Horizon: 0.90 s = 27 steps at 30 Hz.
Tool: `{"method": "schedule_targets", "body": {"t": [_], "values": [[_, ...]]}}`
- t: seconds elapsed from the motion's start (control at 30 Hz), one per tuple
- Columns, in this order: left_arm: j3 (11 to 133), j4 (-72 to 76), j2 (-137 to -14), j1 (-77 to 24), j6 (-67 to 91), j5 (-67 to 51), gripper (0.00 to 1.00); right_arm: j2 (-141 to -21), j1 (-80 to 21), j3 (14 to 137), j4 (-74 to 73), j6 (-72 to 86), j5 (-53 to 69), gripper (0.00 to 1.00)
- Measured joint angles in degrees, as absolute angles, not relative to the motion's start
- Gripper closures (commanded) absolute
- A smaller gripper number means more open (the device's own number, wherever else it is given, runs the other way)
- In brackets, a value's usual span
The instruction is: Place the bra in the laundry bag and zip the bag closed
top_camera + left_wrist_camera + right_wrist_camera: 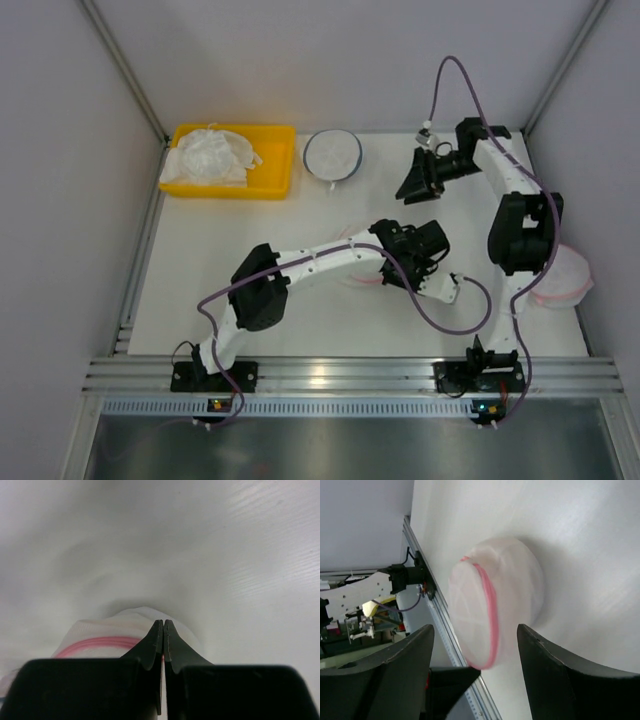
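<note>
**While left stays low at the bag, right hangs open**

Left gripper [163, 622] is clenched tight at the pink rim of the bag [100, 637]; whether it pinches mesh, I cannot tell. Right gripper [415, 182] hangs spread, empty. The bra [210, 155] looks bunched in the yellow bin [275, 165]. Best play: steady that rim, lift one bra cleanly. No writing legible.

Table [220, 230] white and softly lit | walls [330, 60] plain pale grey, closing in on 3 sides of the table | 2 aluminium posts [125, 70] slanting up from the table's far corners | slotted aluminium rail [350, 375] running along the table's near edge, dull grey panel [350, 450] just beyond it
</note>
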<state>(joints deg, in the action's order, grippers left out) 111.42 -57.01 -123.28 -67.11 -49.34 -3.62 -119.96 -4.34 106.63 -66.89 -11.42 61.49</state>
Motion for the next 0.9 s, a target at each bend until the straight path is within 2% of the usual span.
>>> {"method": "schedule_targets", "body": {"t": [0.1,0.17,0.27,0.37,0.47,0.5,0.6,0.9], "values": [[112.36,-56.97,-123.28,-66.37,-49.36,-3.64,1.0,-119.2,-0.32,102.8,-70.0,-16.27,61.14,0.34],[112.49,-56.99,-123.28,-65.87,-49.36,-3.64,1.0,-118.08,0.91,96.05,-70.32,-17.78,61.25,0.35],[112.51,-56.97,-123.28,-65.45,-49.36,-3.64,1.0,-117.25,-0.54,85.76,-70.08,-17.76,61.28,0.38],[112.51,-56.97,-123.28,-65.3,-49.36,-3.62,1.0,-117.25,-3.66,80.73,-70.02,-17.74,61.78,0.42],[112.51,-56.97,-123.28,-65.3,-49.36,-3.6,1.0,-117.14,-6.52,80.27,-69.3,-17.39,63.75,0.61],[112.51,-56.99,-123.28,-65.3,-49.36,-3.57,1.0,-116.97,-7.18,80.27,-68.93,-16.95,64.38,0.8],[112.51,-56.99,-123.28,-65.3,-49.34,-3.62,1.0,-116.4,-8.38,80.31,-66.81,-15.16,64.95,1.0],[112.49,-56.97,-123.24,-64.64,-48.56,-5.74,1.0,-116.62,-8.4,84.71,-64.34,-11.22,64.31,1.0]]}}
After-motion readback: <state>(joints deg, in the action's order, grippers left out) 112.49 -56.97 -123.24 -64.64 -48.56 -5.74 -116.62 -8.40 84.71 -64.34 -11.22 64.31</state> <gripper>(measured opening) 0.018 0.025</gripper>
